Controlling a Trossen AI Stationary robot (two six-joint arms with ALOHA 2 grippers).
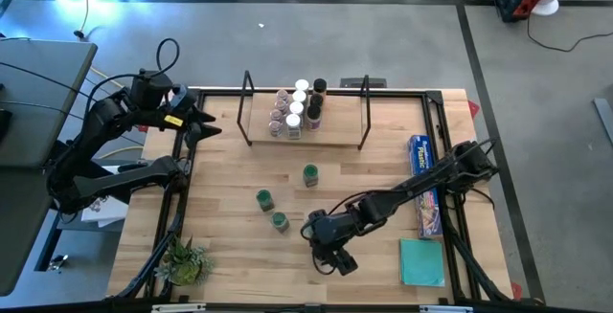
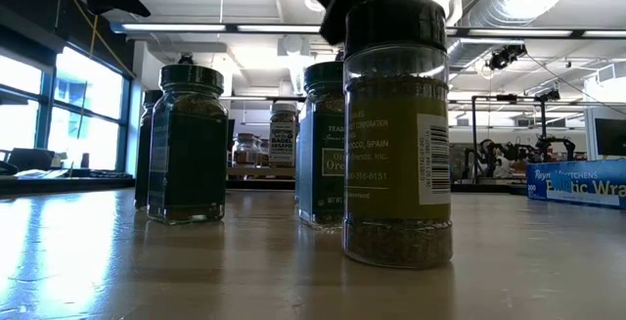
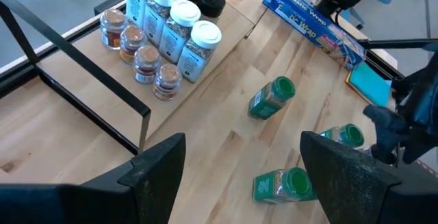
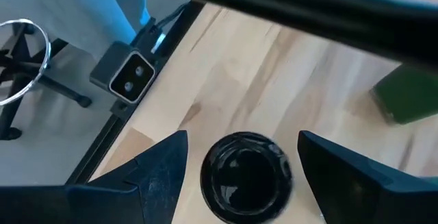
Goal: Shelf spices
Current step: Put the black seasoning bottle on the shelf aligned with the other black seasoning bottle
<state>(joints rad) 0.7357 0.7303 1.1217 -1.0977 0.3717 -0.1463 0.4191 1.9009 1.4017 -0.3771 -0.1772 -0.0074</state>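
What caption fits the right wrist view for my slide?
Right gripper open above a black-capped spice jar standing on the wooden table, one finger on each side.

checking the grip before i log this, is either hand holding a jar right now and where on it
Nothing is held. The right hand stands open around a black-topped jar, fingers clear of its cap. The left hand hangs open and empty near the shelf.

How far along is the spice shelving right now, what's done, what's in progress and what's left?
Done: a cluster of spice jars already stands on the shelf. In hand: the right gripper, jaws open, hovers over a black-lidded jar near the table's front edge, not gripping it. Left: that jar plus four green-lidded jars out on the table. The left gripper waits open at the table's left edge.
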